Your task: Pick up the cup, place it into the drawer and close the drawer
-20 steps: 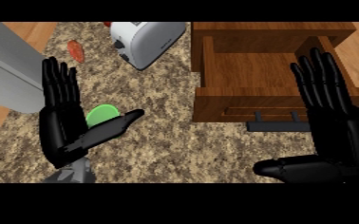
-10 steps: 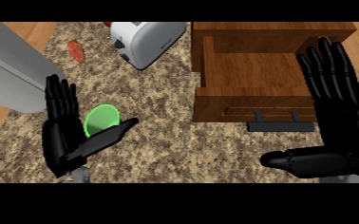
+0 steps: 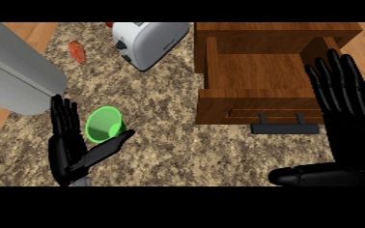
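We see the green cup [image 3: 105, 124] standing on the speckled table [image 3: 185, 145], left of the middle and well apart from the drawer. Our left hand [image 3: 68, 157] rises from the lower left edge with its fingers [image 3: 63, 121] straight and close together. The thumb stretches out to the right just under the cup. The cup sits in the gap between thumb and fingers, but nothing is curled round it, and we cannot tell whether the hand touches it.

The wooden drawer [image 3: 257, 72] is pulled open at the upper right, with its dark handle [image 3: 285, 128] on the front panel facing us. Our right hand [image 3: 345, 121] is at the right edge, overlapping the drawer's right side. Its fingers are straight and parted, the thumb points left low down, and it holds nothing.

A white toaster [image 3: 146, 41] lies behind the cup, near the drawer's left wall. A small orange-red thing [image 3: 77, 51] lies left of the toaster, and a large grey object [image 3: 25, 77] fills the left edge.
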Controlling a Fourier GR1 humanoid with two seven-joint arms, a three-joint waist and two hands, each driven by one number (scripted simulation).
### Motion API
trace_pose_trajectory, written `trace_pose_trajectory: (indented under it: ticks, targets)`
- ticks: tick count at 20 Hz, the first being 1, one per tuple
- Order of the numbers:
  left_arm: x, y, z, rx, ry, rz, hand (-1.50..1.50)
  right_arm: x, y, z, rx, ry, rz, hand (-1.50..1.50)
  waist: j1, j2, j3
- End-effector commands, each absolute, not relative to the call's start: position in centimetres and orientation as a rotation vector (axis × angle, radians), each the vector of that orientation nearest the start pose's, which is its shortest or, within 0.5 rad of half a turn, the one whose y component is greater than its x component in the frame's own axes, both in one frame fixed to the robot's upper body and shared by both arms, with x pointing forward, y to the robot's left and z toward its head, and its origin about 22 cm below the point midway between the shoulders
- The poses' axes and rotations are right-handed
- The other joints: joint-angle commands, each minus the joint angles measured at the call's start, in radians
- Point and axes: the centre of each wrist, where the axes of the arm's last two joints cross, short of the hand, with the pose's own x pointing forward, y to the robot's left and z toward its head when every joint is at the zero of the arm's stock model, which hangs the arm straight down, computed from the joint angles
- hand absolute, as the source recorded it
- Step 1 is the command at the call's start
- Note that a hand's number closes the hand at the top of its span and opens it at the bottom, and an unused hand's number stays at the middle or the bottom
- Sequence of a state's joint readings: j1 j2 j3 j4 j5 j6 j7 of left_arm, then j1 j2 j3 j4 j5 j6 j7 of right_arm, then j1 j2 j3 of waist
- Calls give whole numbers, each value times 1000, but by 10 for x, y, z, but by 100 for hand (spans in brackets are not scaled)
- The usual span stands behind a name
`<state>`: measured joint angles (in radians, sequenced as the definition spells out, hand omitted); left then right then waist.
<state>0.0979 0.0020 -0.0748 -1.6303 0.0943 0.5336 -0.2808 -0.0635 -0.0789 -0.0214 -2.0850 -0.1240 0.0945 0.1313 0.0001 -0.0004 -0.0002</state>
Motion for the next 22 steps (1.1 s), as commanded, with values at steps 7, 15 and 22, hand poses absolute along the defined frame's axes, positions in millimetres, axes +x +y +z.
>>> trace_pose_trajectory:
  ticks: [7,15,22]
  targets:
    - [218,253,-53,405,-1702,435,-150,219,-232,143,159,-2001,130,-150,0,0,0]
    - [220,257,-89,400,-1688,448,-150,219,-236,150,161,-2001,110,-150,-1,0,0]
    - [210,255,-115,411,-1671,468,-150,235,-244,143,161,-2005,124,-150,0,1,0]
